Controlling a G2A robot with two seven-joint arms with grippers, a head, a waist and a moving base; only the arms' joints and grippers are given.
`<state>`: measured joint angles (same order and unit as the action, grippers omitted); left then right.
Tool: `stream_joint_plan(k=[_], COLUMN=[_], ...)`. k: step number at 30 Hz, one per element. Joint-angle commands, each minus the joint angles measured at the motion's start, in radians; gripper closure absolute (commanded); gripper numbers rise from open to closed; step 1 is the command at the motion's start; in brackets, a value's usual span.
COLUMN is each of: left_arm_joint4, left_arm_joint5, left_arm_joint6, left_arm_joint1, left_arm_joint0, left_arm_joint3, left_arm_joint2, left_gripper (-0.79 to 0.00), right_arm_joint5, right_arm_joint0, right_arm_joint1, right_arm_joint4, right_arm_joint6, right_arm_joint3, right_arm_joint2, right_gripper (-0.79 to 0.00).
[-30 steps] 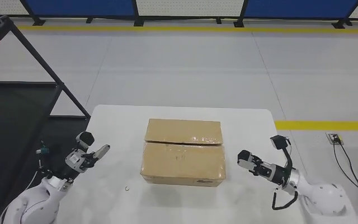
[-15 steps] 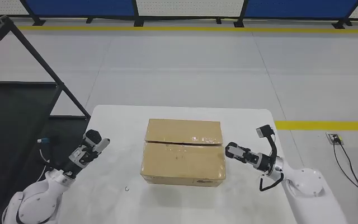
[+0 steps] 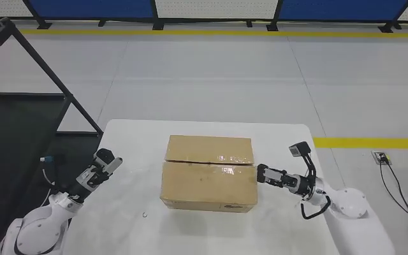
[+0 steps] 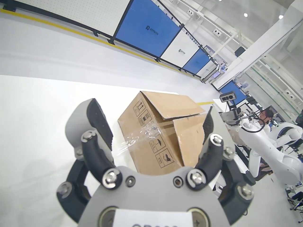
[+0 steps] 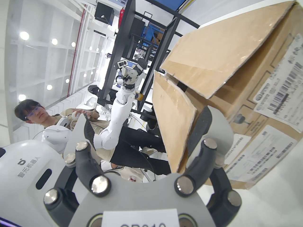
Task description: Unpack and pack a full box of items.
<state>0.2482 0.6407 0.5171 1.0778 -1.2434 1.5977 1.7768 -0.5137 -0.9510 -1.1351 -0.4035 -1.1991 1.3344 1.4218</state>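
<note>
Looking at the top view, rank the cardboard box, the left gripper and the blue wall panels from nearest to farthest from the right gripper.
1. The cardboard box, right beside the right gripper.
2. The left gripper, across the table, beyond the box.
3. The blue wall panels, far across the floor.

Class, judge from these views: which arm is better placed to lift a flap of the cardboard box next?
Probably the right: the right gripper is open at the box, with a raised flap between its fingers. The left gripper, open, stands apart from it.
</note>
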Motion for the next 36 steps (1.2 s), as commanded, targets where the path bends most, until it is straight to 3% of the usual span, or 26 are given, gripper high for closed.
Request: stream_joint_plan(k=[1, 12, 16, 26, 31, 36], left_arm_joint4=[0.0, 0.009, -0.015, 0.007, 0.136, 0.156], left_arm_joint5=[0.0, -0.009, 0.059, 0.265, 0.298, 0.28], left_arm_joint6=[0.0, 0.007, 0.072, 0.312, 0.3, 0.287], left_arm_joint1=[0.0, -0.001, -0.007, -0.041, -0.048, -0.053], left_arm_joint0=[0.0, -0.006, -0.012, -0.048, -0.073, -0.087], left_arm_joint3=[0.0, 0.018, 0.037, 0.057, 0.066, 0.067], left_arm_joint2=[0.0, -0.018, -0.045, -0.069, -0.074, -0.111], left_gripper=[-0.785, -0.785, -0.785, -0.785, -0.785, -0.785], right_arm_joint5=[-0.022, 0.028, 0.006, -0.07, -0.097, -0.113], right_arm_joint0=[-0.008, -0.17, -0.244, -0.298, -0.272, -0.24], right_arm_joint1=[0.004, 0.058, 0.085, 0.144, 0.167, 0.191], right_arm_joint4=[-0.033, -0.147, -0.1, -0.044, -0.052, -0.056], right_arm_joint6=[-0.061, -0.136, -0.114, -0.038, -0.011, 0.005], right_arm_joint3=[0.013, 0.32, 0.392, 0.366, 0.332, 0.317], right_arm_joint2=[0.0, 0.035, 0.036, -0.04, -0.098, -0.146], right_gripper=[-0.785, -0.785, -0.785, -0.785, -0.785, -0.785])
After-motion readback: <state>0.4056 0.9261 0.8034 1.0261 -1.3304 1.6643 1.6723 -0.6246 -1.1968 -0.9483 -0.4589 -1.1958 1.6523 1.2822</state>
